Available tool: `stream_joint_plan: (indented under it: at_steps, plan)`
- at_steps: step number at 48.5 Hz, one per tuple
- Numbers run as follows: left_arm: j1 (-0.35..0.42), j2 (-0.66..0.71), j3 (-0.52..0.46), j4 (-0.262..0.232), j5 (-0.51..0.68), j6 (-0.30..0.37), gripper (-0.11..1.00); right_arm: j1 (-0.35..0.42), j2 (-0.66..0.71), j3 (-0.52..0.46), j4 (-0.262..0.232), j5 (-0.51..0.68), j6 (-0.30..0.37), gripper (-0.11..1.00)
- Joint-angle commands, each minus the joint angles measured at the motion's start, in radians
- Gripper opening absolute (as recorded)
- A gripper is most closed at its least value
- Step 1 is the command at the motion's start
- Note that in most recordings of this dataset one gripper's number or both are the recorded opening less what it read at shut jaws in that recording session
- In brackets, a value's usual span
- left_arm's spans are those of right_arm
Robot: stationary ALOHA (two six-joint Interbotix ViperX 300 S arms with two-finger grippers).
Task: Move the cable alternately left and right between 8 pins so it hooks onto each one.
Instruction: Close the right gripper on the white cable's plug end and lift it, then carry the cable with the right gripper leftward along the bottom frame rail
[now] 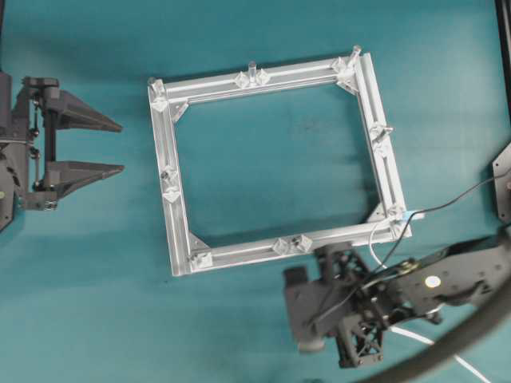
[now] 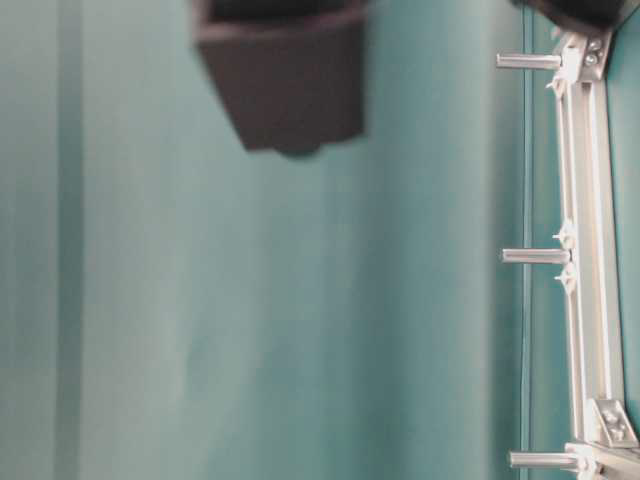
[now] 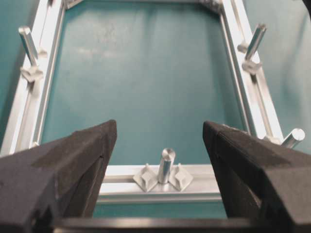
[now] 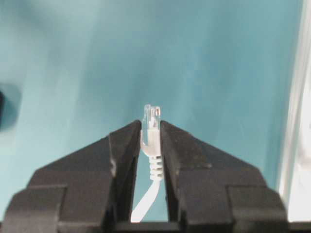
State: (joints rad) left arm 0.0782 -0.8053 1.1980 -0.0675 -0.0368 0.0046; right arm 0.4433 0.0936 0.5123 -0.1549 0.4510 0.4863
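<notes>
Item, far left of the overhead view: our left gripper (image 1: 121,147), jaws spread wide and holding nothing, held above the teal desk (image 1: 255,319) well apart from the work; in its wrist view a pin (image 3: 165,165) stands upright between the two open fingers, on the near rail. Item, centre: the rectangular aluminium frame (image 1: 271,80), lying flat, carrying the 8 pins (image 1: 251,70) spaced around its rails, none yet hooked by any cord that we can see. Item, lower right, just below the frame's bottom rail: our right gripper (image 4: 150,131), jaws drawn narrow and clamped on the cable (image 4: 153,160) at its ribbed boot, the clear plug (image 4: 151,116) standing out past the fingertips; the white cord trails off behind the arm toward the lower right edge. Step in hand, by our judgement: cable end secured, threading not yet begun. Next move calls for carrying the plug end to the nearest pin and leading the cord around it.
</notes>
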Motion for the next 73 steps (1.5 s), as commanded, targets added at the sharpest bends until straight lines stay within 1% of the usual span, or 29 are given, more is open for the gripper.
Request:
stream_joint_plan:
  at_steps: [1,4,8,9,10,14,17,20,22,24,26,36,39,43,48,54,60,61,62,67,73]
  plan:
    - [-0.005,-0.025,-0.002,0.003,0.011,-0.005,0.76,-0.002,-0.066,0.015,-0.048,0.035,0.133,0.16]
    - [-0.003,-0.051,0.008,0.003,0.029,-0.003,0.76,-0.003,-0.080,0.025,-0.118,0.064,0.267,0.16]
    - [-0.005,-0.080,0.018,0.003,0.051,-0.002,0.76,-0.006,-0.084,0.020,-0.235,0.137,0.468,0.16]
    - [-0.005,-0.087,0.023,0.003,0.057,0.000,0.76,-0.009,-0.083,0.020,-0.278,0.169,0.552,0.16]
    - [-0.005,-0.095,0.026,0.003,0.061,0.000,0.76,-0.011,-0.083,0.018,-0.311,0.190,0.607,0.16]
    - [-0.005,-0.130,0.040,0.003,0.084,0.000,0.75,-0.020,-0.084,0.015,-0.434,0.267,0.821,0.16]
    - [-0.005,-0.161,0.048,0.003,0.101,0.000,0.75,-0.035,-0.083,0.014,-0.506,0.307,0.962,0.16]
    - [-0.005,-0.193,0.058,0.005,0.115,0.002,0.75,-0.057,-0.083,0.015,-0.549,0.319,1.075,0.16]
    - [-0.005,-0.221,0.066,0.005,0.126,0.002,0.75,-0.075,-0.080,0.017,-0.565,0.316,1.127,0.16]
    - [-0.005,-0.244,0.074,0.003,0.137,0.002,0.75,-0.098,-0.077,0.015,-0.571,0.313,1.158,0.16]
    - [-0.006,-0.267,0.080,0.003,0.144,0.002,0.75,-0.126,-0.071,0.011,-0.572,0.310,1.167,0.16]
    - [-0.017,-0.357,0.100,0.005,0.209,0.000,0.75,-0.213,-0.049,-0.014,-0.572,0.291,1.152,0.16]
    - [-0.023,-0.374,0.103,0.005,0.235,0.000,0.75,-0.235,-0.043,-0.017,-0.572,0.259,1.131,0.16]
    - [-0.028,-0.390,0.112,0.005,0.276,0.000,0.75,-0.264,-0.029,-0.020,-0.561,0.193,1.065,0.16]
    - [-0.031,-0.400,0.120,0.005,0.287,-0.002,0.75,-0.291,-0.009,-0.025,-0.532,0.121,0.960,0.16]
    - [-0.049,-0.400,0.120,0.005,0.287,0.000,0.75,-0.311,0.018,-0.049,-0.494,0.075,0.804,0.16]
    - [-0.083,-0.400,0.120,0.005,0.287,-0.002,0.75,-0.322,0.040,-0.094,-0.449,0.074,0.638,0.16]
    - [-0.087,-0.400,0.120,0.005,0.287,-0.003,0.75,-0.322,0.046,-0.107,-0.437,0.075,0.594,0.16]
    - [-0.092,-0.400,0.120,0.003,0.287,-0.003,0.75,-0.322,0.051,-0.117,-0.430,0.075,0.565,0.16]
    - [-0.098,-0.400,0.121,0.005,0.287,-0.005,0.75,-0.322,0.074,-0.163,-0.385,0.089,0.422,0.16]
    - [-0.098,-0.400,0.123,0.005,0.287,-0.005,0.75,-0.321,0.097,-0.222,-0.334,0.104,0.235,0.16]
